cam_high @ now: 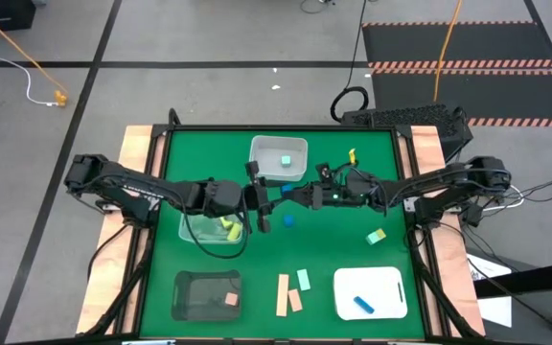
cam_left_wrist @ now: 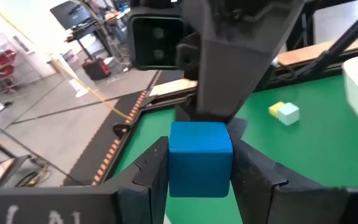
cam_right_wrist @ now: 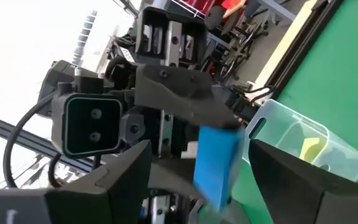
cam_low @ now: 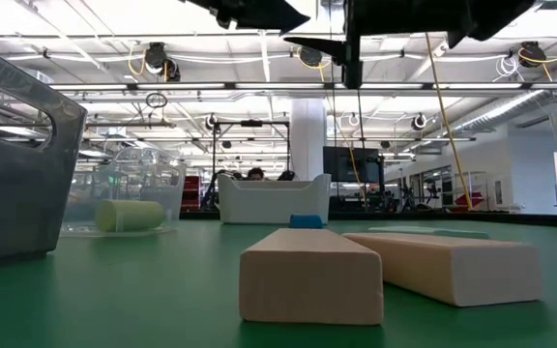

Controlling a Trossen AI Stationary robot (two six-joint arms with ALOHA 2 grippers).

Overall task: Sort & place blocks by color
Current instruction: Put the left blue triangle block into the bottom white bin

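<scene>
High view has both arms meeting over mid-bench [cam_high: 161,192], crowding the strip between the white tub [cam_high: 278,159] and the clear tub [cam_high: 211,228]; the green stays open toward the near edge beside the white tray [cam_high: 370,291]. Low view cuts both tools off at its top, and two tan bars [cam_low: 309,273] fill its foreground. Left wrist view shows the left tool [cam_left_wrist: 199,167] clenched on a blue cube [cam_left_wrist: 199,158], held off the green. Right wrist view shows the right tool [cam_right_wrist: 197,163] released, its fingers straddling that cube without gripping. A second blue cube [cam_high: 287,220] sits on the bench just below them.
</scene>
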